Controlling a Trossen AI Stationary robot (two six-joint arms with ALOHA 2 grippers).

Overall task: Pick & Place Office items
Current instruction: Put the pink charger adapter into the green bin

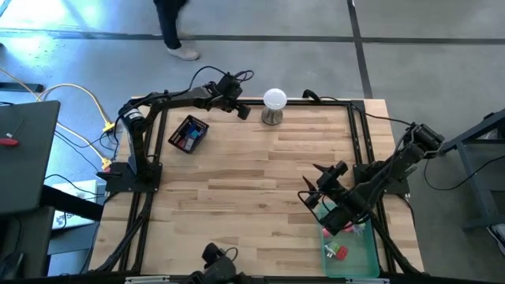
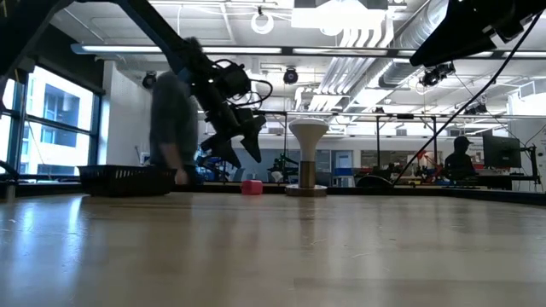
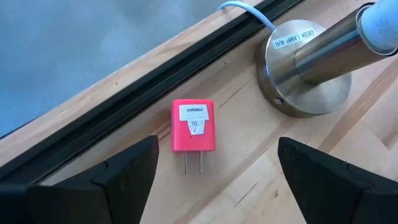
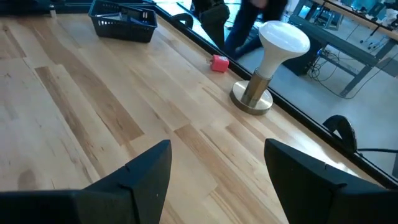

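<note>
A small red plug-like block (image 3: 193, 126) with a white label lies flat on the wood table (image 1: 237, 189) near the far edge, its two metal prongs toward my left gripper. It also shows in the low view (image 2: 252, 187) and the right wrist view (image 4: 219, 63). My left gripper (image 3: 219, 155) hovers open just short of it and above it, slanting down, a finger to each side (image 1: 241, 110). Nearer the right edge, my right gripper (image 1: 309, 183) stands open above bare wood (image 4: 217, 155), holding nothing.
A white-headed desk lamp on a round metal base (image 3: 305, 68) stands close beside the red block (image 1: 273, 106). A black basket (image 1: 188, 134) with small items sits at the far left. A green tray (image 1: 367, 252) with a few pieces lies near right. A person (image 1: 170, 31) is beyond the far edge.
</note>
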